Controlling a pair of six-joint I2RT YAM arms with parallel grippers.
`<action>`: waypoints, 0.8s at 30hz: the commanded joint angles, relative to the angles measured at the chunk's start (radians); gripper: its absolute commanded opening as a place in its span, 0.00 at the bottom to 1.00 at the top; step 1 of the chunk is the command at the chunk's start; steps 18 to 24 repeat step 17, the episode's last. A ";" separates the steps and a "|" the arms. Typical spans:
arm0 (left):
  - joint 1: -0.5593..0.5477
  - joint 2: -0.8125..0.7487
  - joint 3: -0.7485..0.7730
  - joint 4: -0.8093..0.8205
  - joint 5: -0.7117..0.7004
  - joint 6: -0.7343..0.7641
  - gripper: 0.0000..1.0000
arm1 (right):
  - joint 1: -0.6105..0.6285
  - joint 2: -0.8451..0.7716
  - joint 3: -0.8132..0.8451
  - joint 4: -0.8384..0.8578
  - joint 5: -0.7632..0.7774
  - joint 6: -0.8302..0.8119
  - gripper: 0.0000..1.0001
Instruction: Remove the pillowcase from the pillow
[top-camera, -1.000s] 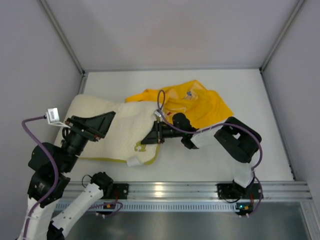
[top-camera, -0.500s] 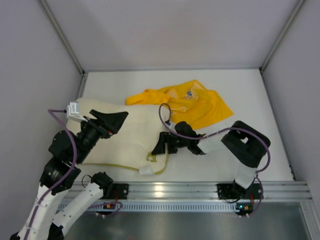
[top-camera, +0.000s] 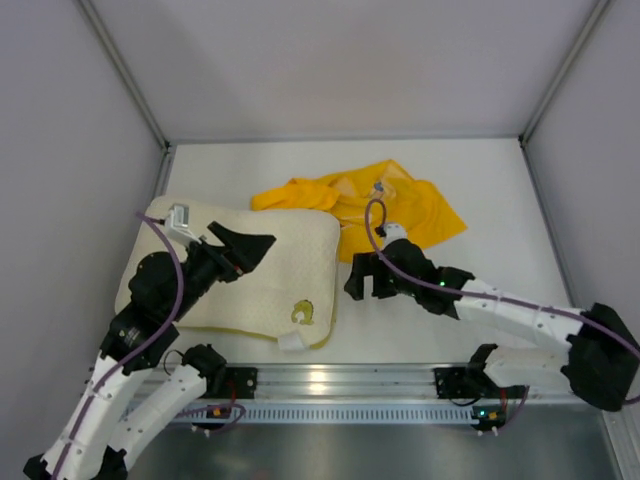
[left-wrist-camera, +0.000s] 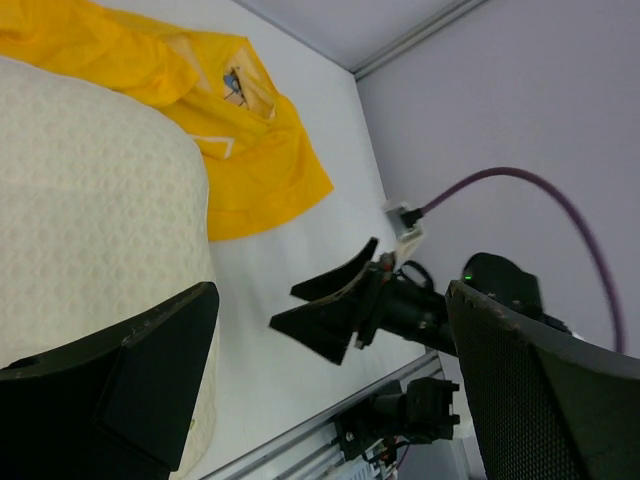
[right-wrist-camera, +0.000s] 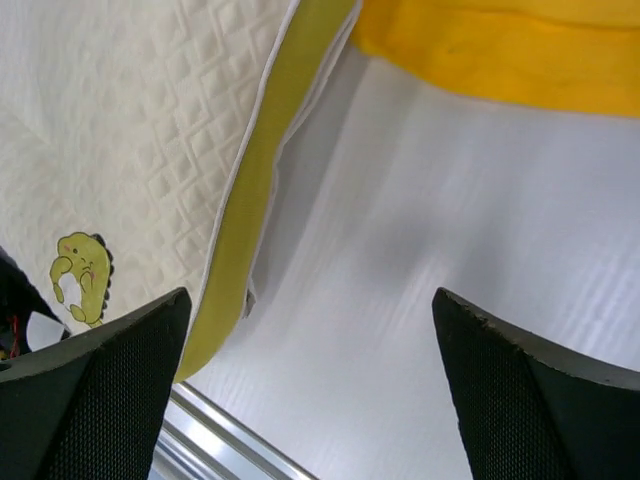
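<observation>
The cream pillow (top-camera: 260, 275) lies flat on the left of the table, bare, with its small yellow emblem (top-camera: 303, 313) and white tag (top-camera: 291, 341) at the near right corner. The bright yellow pillowcase (top-camera: 400, 205) is crumpled behind and to the right of it, fully off. My left gripper (top-camera: 255, 252) hovers open over the pillow's middle, holding nothing. My right gripper (top-camera: 355, 277) is open just right of the pillow's edge, apart from it. In the right wrist view the pillow (right-wrist-camera: 150, 130), its emblem (right-wrist-camera: 78, 275) and the pillowcase (right-wrist-camera: 520, 60) show beyond the open right gripper (right-wrist-camera: 310, 300).
An aluminium rail (top-camera: 330, 380) runs along the near edge, also in the right wrist view (right-wrist-camera: 220, 440). Grey walls close in the left, back and right. Bare white table (top-camera: 500, 260) lies right of the pillow. The left wrist view shows the right gripper (left-wrist-camera: 335, 305) over bare table.
My right gripper opened, let go of the pillow's near right corner and drew back to the right. The pillow dropped flat. My left arm swung right over the pillow.
</observation>
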 joint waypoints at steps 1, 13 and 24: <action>0.000 -0.007 -0.076 0.010 0.076 -0.033 0.99 | 0.009 -0.217 -0.039 -0.217 0.232 0.009 0.99; 0.001 -0.337 -0.638 0.434 0.347 -0.364 0.99 | 0.007 -0.891 -0.329 -0.304 0.206 0.193 1.00; 0.001 -0.490 -0.859 0.721 0.453 -0.531 0.99 | 0.009 -0.952 -0.404 -0.271 0.146 0.227 1.00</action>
